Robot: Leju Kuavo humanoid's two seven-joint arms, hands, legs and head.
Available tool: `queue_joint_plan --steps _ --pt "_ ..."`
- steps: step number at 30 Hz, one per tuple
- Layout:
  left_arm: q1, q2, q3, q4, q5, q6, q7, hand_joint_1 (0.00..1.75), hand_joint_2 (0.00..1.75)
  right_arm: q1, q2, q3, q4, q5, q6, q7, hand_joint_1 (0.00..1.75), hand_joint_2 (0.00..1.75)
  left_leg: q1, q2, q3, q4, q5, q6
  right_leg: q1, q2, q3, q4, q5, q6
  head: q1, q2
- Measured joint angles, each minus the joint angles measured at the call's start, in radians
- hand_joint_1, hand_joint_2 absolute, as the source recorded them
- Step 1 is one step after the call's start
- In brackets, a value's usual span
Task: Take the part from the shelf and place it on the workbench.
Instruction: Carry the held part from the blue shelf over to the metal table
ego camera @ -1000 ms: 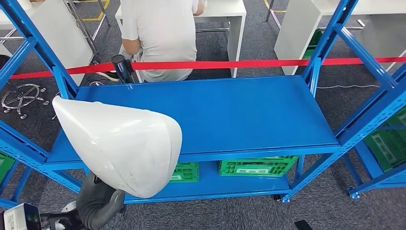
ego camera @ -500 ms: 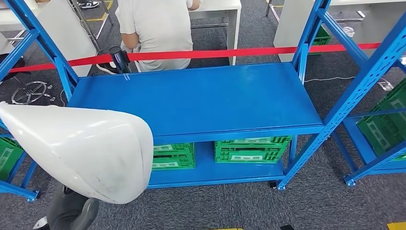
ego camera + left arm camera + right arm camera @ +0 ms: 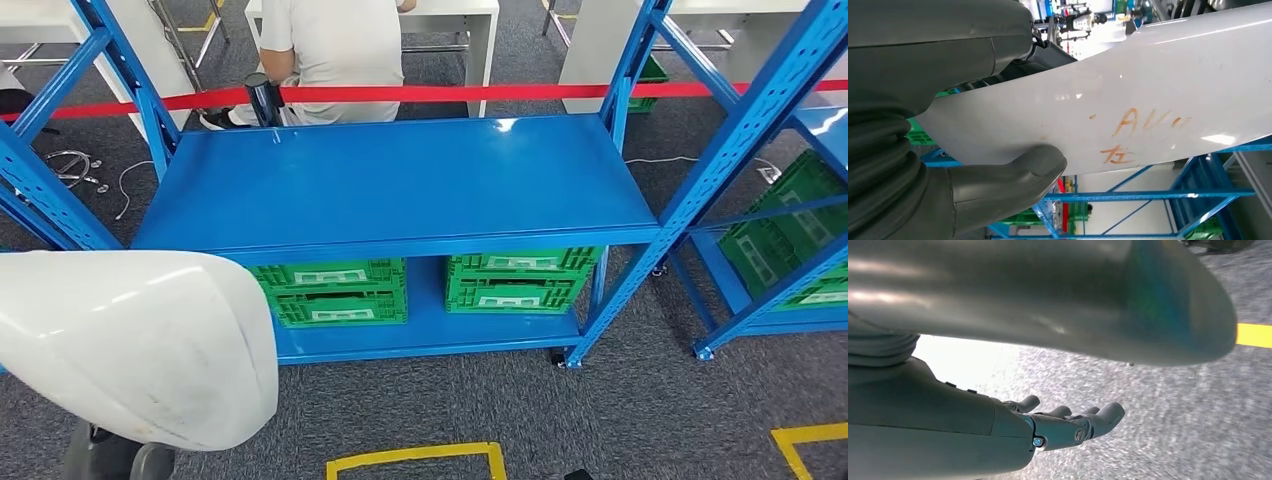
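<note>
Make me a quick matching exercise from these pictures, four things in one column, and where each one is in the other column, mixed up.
Things:
1. white part
2. green crates
3. red tape
4. person

Places:
A. stretched behind the blue shelf
B. on the lower level of the blue shelf
C. seated at a white table beyond the tape
D. held in the left hand, off the shelf

Pairs: 1-D, 2-B, 3-A, 4-C
</note>
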Motion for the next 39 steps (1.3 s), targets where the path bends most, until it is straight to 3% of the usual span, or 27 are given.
queue_joint_plan --steps 1,3,5,7,8,11,12,13,15,16,18,19,20,22,23,25,27,28,29,30,31,32,34,35,37,38,39 --pt "0.012 0.0 0.008 -0.006 0.0 0.0 -0.008 1.75 1.75 -0.001 -0.005 0.004 0.0 0.005 0.0 -0.002 0.0 0.0 0.0 0.0 -0.018 0.009 0.008 -0.003 0.001 0.0 0.052 -0.059 0.016 -0.003 0.0 0.0" --pt "0.027 0.0 0.019 -0.016 0.0 0.0 -0.015 1.75 1.75 -0.004 -0.014 0.01 0.0 0.009 0.0 -0.007 0.0 0.0 -0.002 0.0 -0.041 0.027 0.021 -0.011 0.006 0.0 0.147 -0.194 0.0 -0.01 0.001 0.0" --pt "0.035 0.0 0.026 -0.023 0.001 -0.004 -0.02 1.75 1.75 -0.007 -0.022 0.012 0.0 0.003 -0.003 -0.012 0.0 0.0 -0.002 0.0 -0.049 0.031 0.035 -0.022 0.011 0.0 0.175 -0.252 -0.022 -0.018 0.001 0.0" --pt "0.03 -0.003 0.028 -0.021 0.004 -0.017 -0.024 1.75 1.75 -0.006 -0.028 0.013 -0.001 -0.013 -0.01 -0.011 0.0 0.0 -0.001 -0.002 -0.055 0.029 0.044 -0.033 0.008 -0.003 0.16 -0.256 -0.004 -0.029 0.001 0.0" --pt "0.021 -0.007 0.028 -0.015 0.006 -0.026 -0.024 1.75 1.75 -0.006 -0.032 0.013 -0.001 -0.021 -0.013 -0.006 0.0 0.0 0.0 -0.005 -0.063 0.04 0.025 -0.04 0.005 -0.007 0.149 -0.259 0.01 -0.035 0.0 0.0" --pt "-0.029 -0.027 0.028 0.022 0.018 -0.043 -0.01 1.75 1.75 -0.007 -0.043 0.013 -0.003 -0.041 -0.019 0.018 0.0 0.0 0.012 -0.009 -0.098 0.171 -0.115 -0.063 -0.002 -0.015 0.104 -0.262 0.051 -0.044 -0.002 0.0" --pt "-0.045 -0.035 0.028 0.035 0.024 -0.045 -0.004 1.75 1.75 -0.007 -0.046 0.013 -0.004 -0.045 -0.021 0.028 0.0 0.0 0.017 -0.009 -0.105 0.232 -0.145 -0.069 -0.002 -0.016 0.087 -0.262 0.065 -0.043 -0.002 0.0" --pt "-0.058 -0.042 0.028 0.046 0.03 -0.046 0.001 1.75 1.75 -0.007 -0.048 0.012 -0.004 -0.048 -0.022 0.037 0.0 0.0 0.022 -0.009 -0.103 0.277 -0.151 -0.073 -0.003 -0.016 0.07 -0.261 0.079 -0.041 -0.002 0.0" --pt "-0.077 -0.051 0.028 0.062 0.036 -0.05 0.006 1.75 1.75 -0.006 -0.052 0.012 -0.004 -0.051 -0.023 0.049 0.0 0.0 0.029 -0.009 -0.055 0.276 -0.106 -0.078 -0.005 -0.016 0.037 -0.258 0.106 -0.034 -0.002 0.0" --pt "-0.083 -0.054 0.028 0.067 0.036 -0.052 0.006 1.75 1.75 -0.006 -0.053 0.012 -0.004 -0.053 -0.024 0.055 0.0 0.0 0.031 -0.01 -0.005 0.223 -0.084 -0.078 -0.006 -0.015 0.024 -0.257 0.119 -0.03 -0.002 0.0" --pt "-0.091 -0.058 0.029 0.069 0.036 -0.054 0.002 1.75 1.75 -0.005 -0.056 0.009 -0.005 -0.058 -0.025 0.067 0.0 0.0 0.029 -0.014 0.112 0.068 -0.094 -0.072 -0.007 -0.012 0.006 -0.255 0.141 -0.017 -0.002 0.0" --pt "-0.092 -0.059 0.03 0.068 0.035 -0.055 -0.003 1.75 1.75 -0.005 -0.058 0.006 -0.005 -0.06 -0.026 0.071 0.0 0.0 0.025 -0.016 0.149 0.01 -0.11 -0.066 -0.009 -0.01 0.003 -0.257 0.152 -0.01 -0.002 0.0" --pt "-0.091 -0.062 0.033 0.066 0.033 -0.056 -0.01 1.75 1.75 -0.004 -0.061 0.003 -0.005 -0.06 -0.026 0.069 0.0 0.0 0.019 -0.017 0.164 -0.022 -0.121 -0.057 -0.01 -0.01 0.002 -0.261 0.164 -0.002 -0.002 0.0" --pt "-0.084 -0.069 0.045 0.061 0.031 -0.061 -0.023 1.75 1.75 -0.002 -0.068 -0.003 -0.005 -0.059 -0.026 0.06 0.0 0.0 0.014 -0.014 0.15 -0.032 -0.105 -0.035 -0.015 -0.008 -0.001 -0.272 0.18 0.015 -0.003 0.0" --pt "-0.08 -0.075 0.051 0.058 0.03 -0.064 -0.026 1.75 1.75 -0.001 -0.072 -0.004 -0.005 -0.058 -0.026 0.053 0.0 0.0 0.013 -0.012 0.139 -0.034 -0.092 -0.022 -0.017 -0.007 -0.008 -0.264 0.165 0.02 -0.003 0.0" --pt "-0.074 -0.085 0.059 0.055 0.032 -0.071 -0.029 1.75 1.75 0.0 -0.08 -0.008 -0.005 -0.059 -0.023 0.038 0.0 0.0 0.012 -0.007 0.11 -0.037 -0.064 -0.003 -0.018 -0.005 -0.035 -0.19 0.074 0.022 -0.003 0.0" --pt "-0.072 -0.091 0.061 0.057 0.034 -0.078 -0.028 1.75 1.75 -0.003 -0.092 -0.014 -0.005 -0.061 -0.018 0.026 0.0 0.0 0.006 -0.006 0.078 -0.033 -0.039 0.007 -0.013 -0.004 -0.063 -0.06 -0.022 0.02 -0.002 0.0" --pt "-0.073 -0.092 0.062 0.061 0.035 -0.08 -0.027 1.75 1.75 -0.004 -0.099 -0.017 -0.005 -0.061 -0.015 0.023 0.0 0.0 0.004 -0.006 0.061 -0.029 -0.027 0.009 -0.009 -0.003 -0.066 -0.007 -0.035 0.019 -0.002 0.0" --pt "-0.075 -0.093 0.062 0.065 0.037 -0.082 -0.026 1.75 1.75 -0.004 -0.104 -0.019 -0.005 -0.062 -0.013 0.021 0.0 0.0 0.001 -0.006 0.042 -0.023 -0.015 0.009 -0.005 -0.002 -0.056 0.019 -0.023 0.016 -0.002 0.0" --pt "-0.076 -0.095 0.062 0.07 0.04 -0.083 -0.026 1.75 1.75 -0.005 -0.107 -0.02 -0.005 -0.062 -0.012 0.018 0.0 0.0 0.0 -0.006 0.023 -0.015 -0.004 0.009 -0.001 -0.001 -0.03 0.013 0.005 0.013 -0.002 0.0" --pt "-0.079 -0.095 0.062 0.076 0.043 -0.084 -0.026 1.75 1.75 -0.005 -0.11 -0.02 -0.005 -0.062 -0.012 0.013 0.0 0.0 0.0 -0.006 0.002 -0.006 0.005 0.007 0.002 -0.001 0.015 -0.029 0.032 0.009 -0.002 0.0" --pt "-0.082 -0.096 0.062 0.081 0.047 -0.085 -0.026 1.75 1.75 -0.006 -0.113 -0.021 -0.006 -0.061 -0.012 0.008 0.0 0.0 -0.001 -0.006 -0.017 0.005 0.013 0.003 0.005 -0.001 0.07 -0.096 0.037 0.004 -0.002 0.0" --pt "-0.093 -0.097 0.062 0.091 0.054 -0.085 -0.025 1.75 1.75 -0.007 -0.118 -0.021 -0.006 -0.062 -0.015 -0.001 0.0 0.0 -0.003 -0.005 -0.04 0.021 0.026 -0.005 0.011 0.0 0.154 -0.225 0.009 -0.006 -0.003 0.0" --pt "-0.099 -0.097 0.062 0.097 0.058 -0.086 -0.025 1.75 1.75 -0.008 -0.119 -0.023 -0.007 -0.064 -0.017 -0.004 0.0 0.0 -0.003 -0.004 -0.045 0.023 0.034 -0.01 0.014 0.0 0.168 -0.257 -0.007 -0.011 -0.003 0.0" --pt "-0.111 -0.097 0.063 0.111 0.067 -0.087 -0.02 1.75 1.75 -0.006 -0.119 -0.03 -0.007 -0.073 -0.023 -0.008 0.0 0.0 -0.002 -0.004 -0.049 0.021 0.049 -0.022 0.014 -0.002 0.16 -0.268 0.003 -0.022 -0.003 0.0" --pt "-0.116 -0.096 0.064 0.117 0.07 -0.087 -0.016 1.75 1.75 -0.006 -0.118 -0.034 -0.007 -0.076 -0.026 -0.008 0.0 0.0 -0.002 -0.005 -0.055 0.026 0.041 -0.028 0.011 -0.004 0.152 -0.27 0.014 -0.029 -0.003 0.0" --pt "-0.121 -0.096 0.065 0.124 0.071 -0.088 -0.012 1.75 1.75 -0.007 -0.117 -0.039 -0.007 -0.078 -0.029 -0.007 0.0 0.0 -0.001 -0.008 -0.065 0.045 0.013 -0.035 0.008 -0.006 0.141 -0.272 0.026 -0.035 -0.004 0.0"
